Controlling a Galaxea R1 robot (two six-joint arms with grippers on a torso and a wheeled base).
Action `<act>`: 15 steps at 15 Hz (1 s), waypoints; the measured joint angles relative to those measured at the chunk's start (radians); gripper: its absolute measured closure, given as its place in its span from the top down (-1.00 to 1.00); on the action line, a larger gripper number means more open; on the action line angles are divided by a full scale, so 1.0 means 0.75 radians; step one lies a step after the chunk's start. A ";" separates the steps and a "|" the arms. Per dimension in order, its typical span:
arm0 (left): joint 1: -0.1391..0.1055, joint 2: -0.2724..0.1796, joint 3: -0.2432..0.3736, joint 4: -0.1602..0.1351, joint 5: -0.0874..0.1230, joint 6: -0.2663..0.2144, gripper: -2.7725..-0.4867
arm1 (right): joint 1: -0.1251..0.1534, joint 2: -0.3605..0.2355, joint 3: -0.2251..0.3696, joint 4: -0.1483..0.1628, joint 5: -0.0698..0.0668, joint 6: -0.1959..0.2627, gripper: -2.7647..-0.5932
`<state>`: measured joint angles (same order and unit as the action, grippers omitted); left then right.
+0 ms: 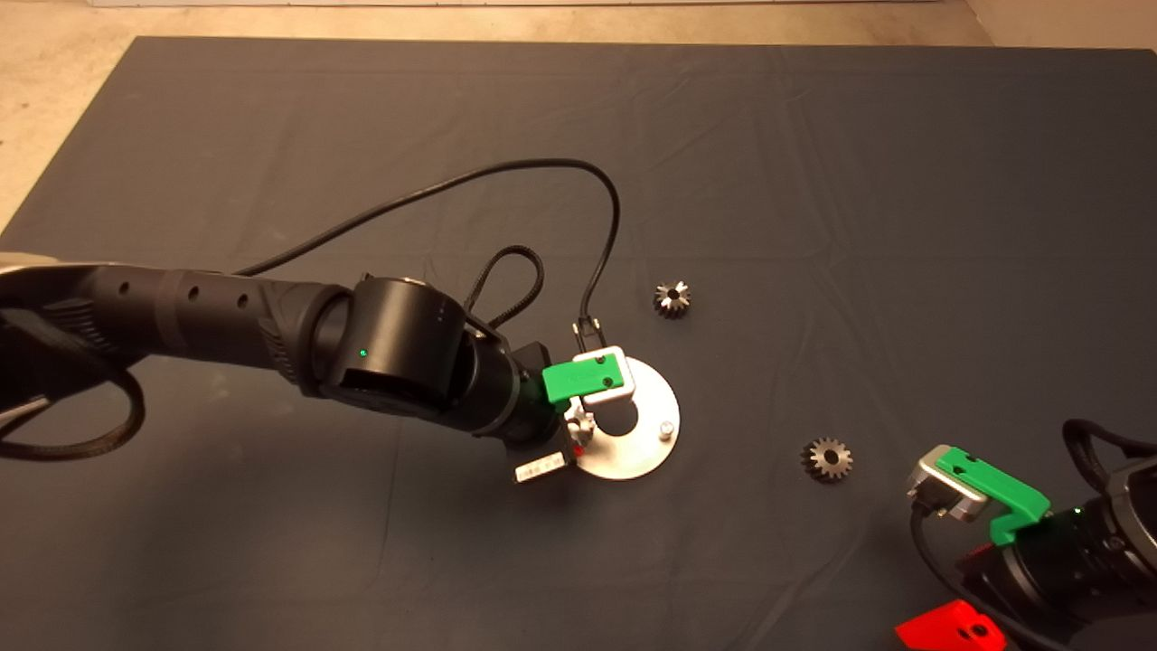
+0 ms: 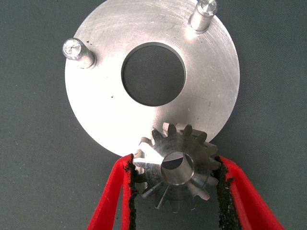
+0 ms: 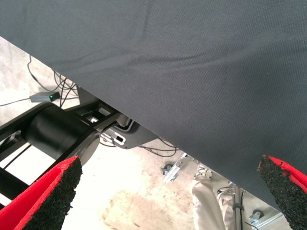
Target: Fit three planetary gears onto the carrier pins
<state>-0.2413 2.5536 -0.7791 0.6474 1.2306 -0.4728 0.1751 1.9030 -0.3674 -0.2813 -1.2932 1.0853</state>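
I had the left gripper clamped on one planetary gear over the plate at frame centre; two gears lay right of it. The right gripper waited spread, lower right.

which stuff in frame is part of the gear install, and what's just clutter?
Job:
- held gear, in left gripper, over the plate edge
- plate with two bare pins showing
- two loose gears on the mat

Not job:
- right gripper, open, parked at lower right
- mat
- cables and a black frame on the floor past the mat
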 joint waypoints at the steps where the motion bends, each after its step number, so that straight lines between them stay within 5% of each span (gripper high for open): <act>1: 0.001 0.001 0.000 0.000 -0.003 0.000 -0.70 | 0.000 -0.001 0.000 0.001 0.000 -0.001 0.99; 9: 0.007 -0.003 0.000 0.000 -0.027 0.000 -0.70 | 0.001 -0.015 0.000 0.017 0.000 -0.028 0.99; 15: 0.056 -0.007 0.000 0.001 -0.052 0.003 -0.70 | 0.001 -0.022 0.000 0.029 0.000 -0.031 0.99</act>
<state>-0.1996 2.5487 -0.7791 0.6485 1.1919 -0.4709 0.1755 1.8864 -0.3674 -0.2596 -1.2932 1.0621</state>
